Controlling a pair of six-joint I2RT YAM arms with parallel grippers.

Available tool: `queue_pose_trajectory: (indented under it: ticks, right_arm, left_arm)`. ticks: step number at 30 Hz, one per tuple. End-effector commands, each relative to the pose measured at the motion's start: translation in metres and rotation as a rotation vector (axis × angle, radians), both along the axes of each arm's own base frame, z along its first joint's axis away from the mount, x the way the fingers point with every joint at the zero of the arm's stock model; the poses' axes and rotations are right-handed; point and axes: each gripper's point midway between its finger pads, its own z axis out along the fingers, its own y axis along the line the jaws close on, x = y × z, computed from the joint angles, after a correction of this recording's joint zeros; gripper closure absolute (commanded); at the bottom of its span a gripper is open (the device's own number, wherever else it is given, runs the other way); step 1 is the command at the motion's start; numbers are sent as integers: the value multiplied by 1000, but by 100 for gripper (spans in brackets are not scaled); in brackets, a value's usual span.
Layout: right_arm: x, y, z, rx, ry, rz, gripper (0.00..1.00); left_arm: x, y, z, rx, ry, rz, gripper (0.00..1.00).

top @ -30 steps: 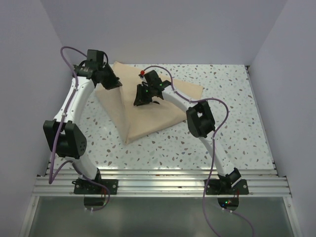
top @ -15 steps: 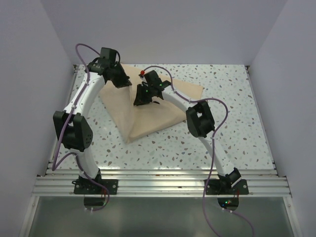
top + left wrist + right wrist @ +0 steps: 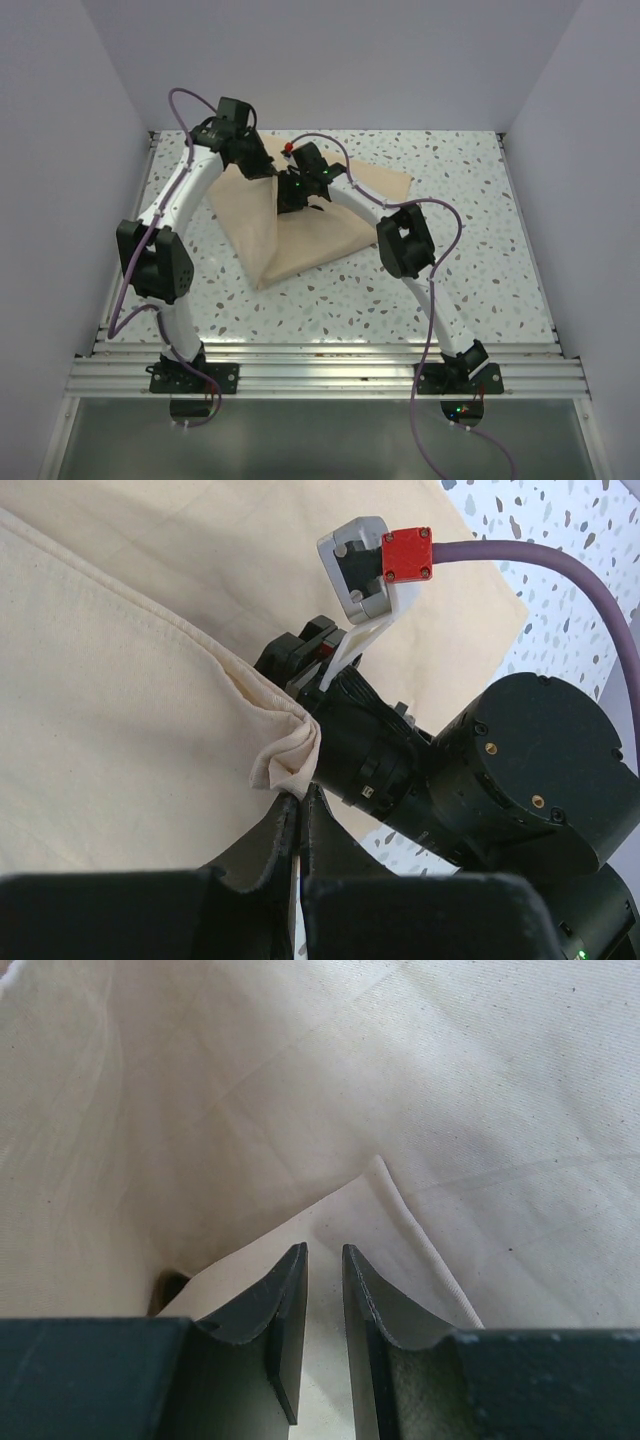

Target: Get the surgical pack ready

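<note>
Gripping the wrap sheet [image 3: 120, 730] corner, left jaws clench; right jaws sit slightly parted above it.

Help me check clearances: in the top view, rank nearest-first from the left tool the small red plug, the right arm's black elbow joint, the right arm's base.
From the left tool:
1. small red plug, just to its right.
2. right arm's black elbow joint, mid-table right.
3. right arm's base, near edge.

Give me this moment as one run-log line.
phase: folding | left gripper: shut on bunched corner of wrap sheet | right gripper: narrow gap between fingers, tips down at wrap sheet
</note>
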Motion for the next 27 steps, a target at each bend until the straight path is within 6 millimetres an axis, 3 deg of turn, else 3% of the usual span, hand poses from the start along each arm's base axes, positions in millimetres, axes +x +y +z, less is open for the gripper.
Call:
queue_pose_trajectory:
  ticks: [1,7,15,23,27]
  right_arm:
    - [2,-8,-14,-32,30,-12,75]
    - [7,-11,-1,3,42,-35,75]
    - [41,-21,64,136,-9,-124,73]
    - [87,-69,126,242,-68,-253,70]
    - [99,-101,141,248,-76,-308,70]
  left_arm:
    - [12,-8,20,-32,-65,-5,100]
    - [18,-10,14,-26,-59,-7,100]
    - [24,-12,7,-22,-50,-14,99]
    - [32,-16,-8,-31,-35,-23,98]
    - [39,-22,-19,-46,-23,-32,97]
